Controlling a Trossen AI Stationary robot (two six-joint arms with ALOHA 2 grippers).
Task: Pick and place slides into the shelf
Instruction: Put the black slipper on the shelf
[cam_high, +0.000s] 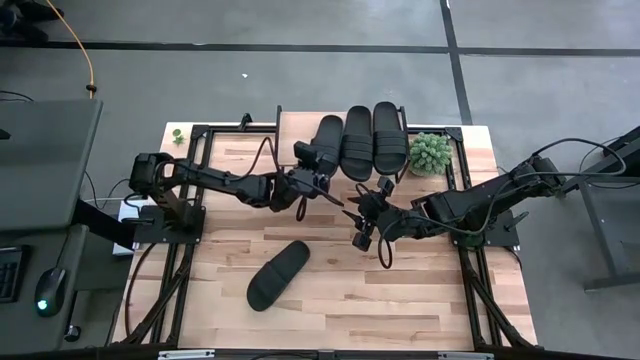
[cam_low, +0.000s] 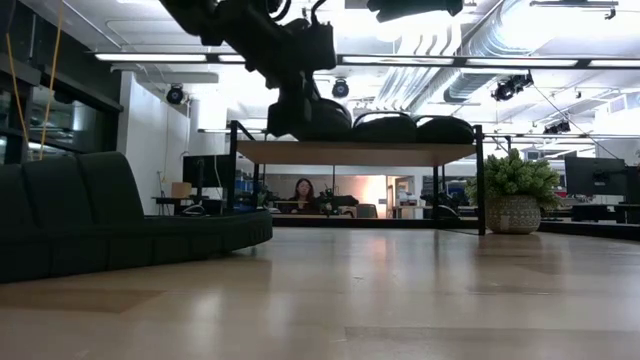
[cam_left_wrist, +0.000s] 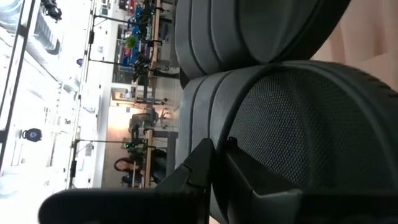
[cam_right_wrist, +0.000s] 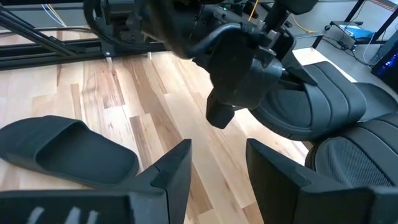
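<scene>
A lone slide (cam_high: 278, 275) lies flat on the bench (cam_high: 400, 300), near its front edge. Behind it, mid-bench, the right gripper (cam_high: 362, 236) hovers with its fingers (cam_right_wrist: 171, 171) apart, nothing between them. Farther back, the left gripper (cam_high: 322, 161) is closed on the strap of the leftmost slide (cam_high: 328, 138) on the shelf (cam_high: 295, 125). Two more slides (cam_high: 372, 138) rest beside it on the shelf top, with a potted plant (cam_high: 431, 153) just to their right
</scene>
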